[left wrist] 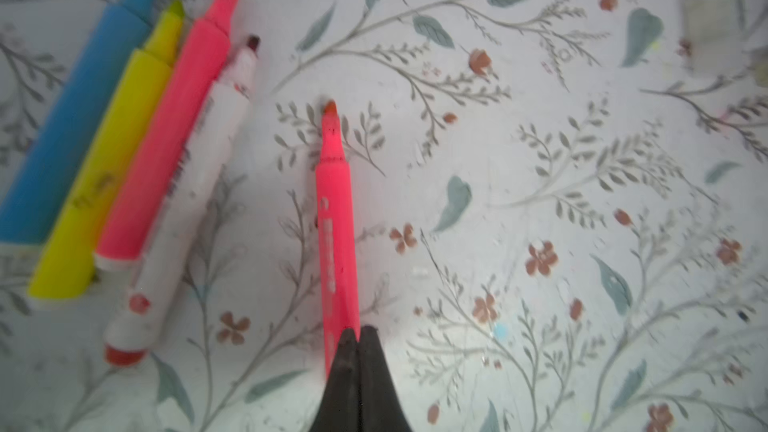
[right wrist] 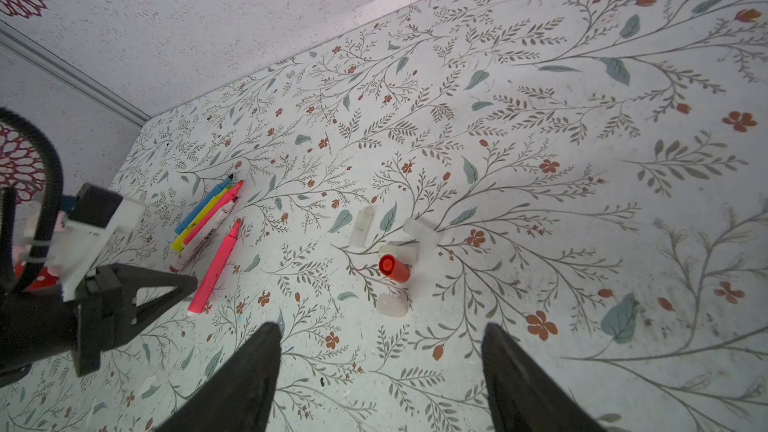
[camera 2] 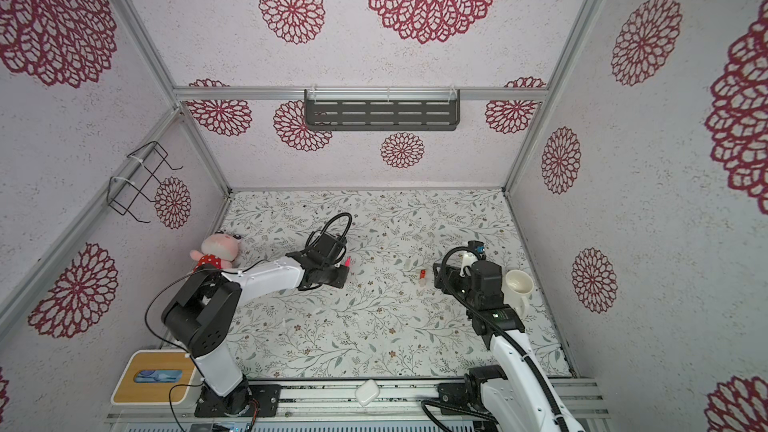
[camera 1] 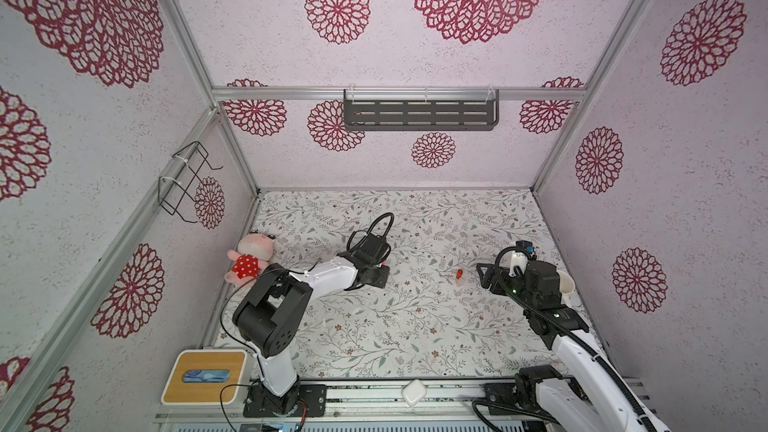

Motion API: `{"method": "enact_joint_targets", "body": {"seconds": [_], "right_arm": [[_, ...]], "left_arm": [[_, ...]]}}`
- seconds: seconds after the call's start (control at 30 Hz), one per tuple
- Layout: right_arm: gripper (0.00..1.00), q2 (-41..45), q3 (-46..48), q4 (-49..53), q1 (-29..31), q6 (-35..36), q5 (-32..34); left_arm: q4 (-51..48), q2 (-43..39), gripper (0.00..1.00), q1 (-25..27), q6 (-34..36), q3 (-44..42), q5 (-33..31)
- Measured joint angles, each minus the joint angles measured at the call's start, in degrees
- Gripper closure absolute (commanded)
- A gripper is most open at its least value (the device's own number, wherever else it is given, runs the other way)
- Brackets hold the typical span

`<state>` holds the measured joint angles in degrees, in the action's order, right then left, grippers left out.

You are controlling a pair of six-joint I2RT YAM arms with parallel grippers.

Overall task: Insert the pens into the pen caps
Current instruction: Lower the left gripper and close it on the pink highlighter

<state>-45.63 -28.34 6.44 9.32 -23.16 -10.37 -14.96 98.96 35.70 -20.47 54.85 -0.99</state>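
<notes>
Nearest, at the left corner, sits a wood-topped tissue box [camera 1: 203, 376]. A small white case [camera 1: 413, 392] lies on the rail between the two arm bases. Beyond them spreads the leaf-printed surface [camera 1: 415, 326].

On its right side a white mug [camera 2: 517, 284] sits just beside the right arm's wrist. The right pincer [right wrist: 382, 328] hangs released, fingers wide apart and holding nothing. It points at the pen caps [right wrist: 399, 251], whitish see-through tubes bunched right of centre. A red cap [right wrist: 394, 268] lies in their midst.

Left of centre, the left pincer [left wrist: 358, 332] is clenched, its fingers pressed together with no gap showing. It sits at the back end of a pink pen [left wrist: 336, 222], which appears to lie on the surface, uncapped, tip pointing away from the pincer. The pen's end runs behind the fingers, so whether it is truly pinched cannot be told.

Just beside it, apart from it, lies a row of four pens [left wrist: 104, 168], side by side and touching. They are blue, yellow, pink and a white-barrelled one with a red end, all uncapped.

At the surface's left edge lies a plush toy [camera 1: 249, 259]. A wire rack [camera 1: 187, 180] hangs on the left wall and a dark slotted shelf [camera 1: 419, 114] on the far wall.
</notes>
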Motion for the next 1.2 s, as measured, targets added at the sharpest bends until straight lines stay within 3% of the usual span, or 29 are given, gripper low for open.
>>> {"method": "enact_joint_targets", "body": {"seconds": [0.07, 0.17, 0.5, 0.87, 1.2], "right_arm": [[0.22, -0.1, 0.0, 0.1, 0.0, 0.0, -0.2], [0.22, -0.3, 0.0, 0.3, 0.1, 0.0, -0.3], [0.18, -1.0, -0.4, 0.5, 0.3, 0.0, -0.3], [0.17, 1.0, -0.4, 1.4, 0.3, 0.1, 0.7], [0.17, 2.2, -0.4, 1.6, 0.3, 0.0, 1.0]], "left_arm": [[3.6, -4.5, 0.97, 0.0, -1.3, -4.6, 1.8], [5.2, -6.2, 0.84, 0.0, -2.3, -3.6, 1.8], [-0.4, 4.1, 0.54, 2.1, -3.1, 8.7, -4.4], [-8.3, 6.4, 0.52, 2.4, -3.1, 13.8, -11.4], [-12.7, 9.8, 0.53, 2.4, -3.2, 15.8, -12.3]]}}
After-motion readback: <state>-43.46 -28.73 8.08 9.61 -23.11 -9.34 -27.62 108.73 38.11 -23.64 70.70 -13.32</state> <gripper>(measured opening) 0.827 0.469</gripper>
